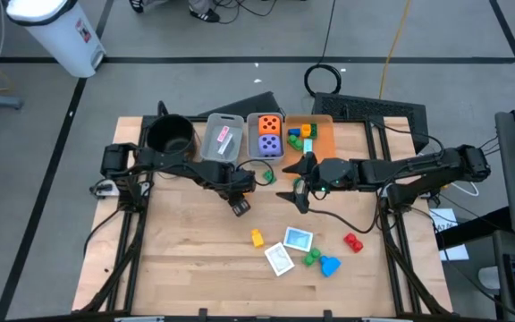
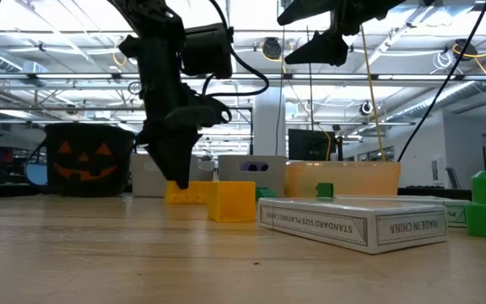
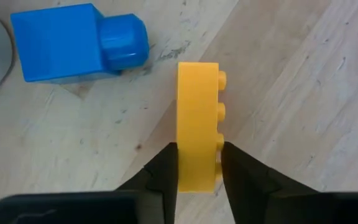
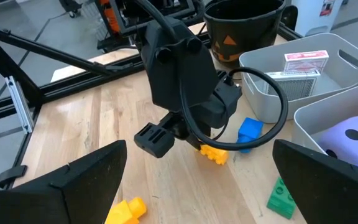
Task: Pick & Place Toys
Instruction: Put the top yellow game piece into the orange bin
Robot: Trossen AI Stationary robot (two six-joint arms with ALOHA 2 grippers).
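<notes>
The tabletop is partly sorted: two dice lie in the middle bin, blocks in the orange bin, cards in the grey bin. Left out near the front edge are two cards and yellow, green, blue and red blocks, so I judge the job roughly half done.

The left arm reaches in low before the bins, its tool pinching a yellow block that sits on the wood just beside a blue block.

The right arm hangs higher near the orange bin, its tool spread wide and holding nothing.
</notes>
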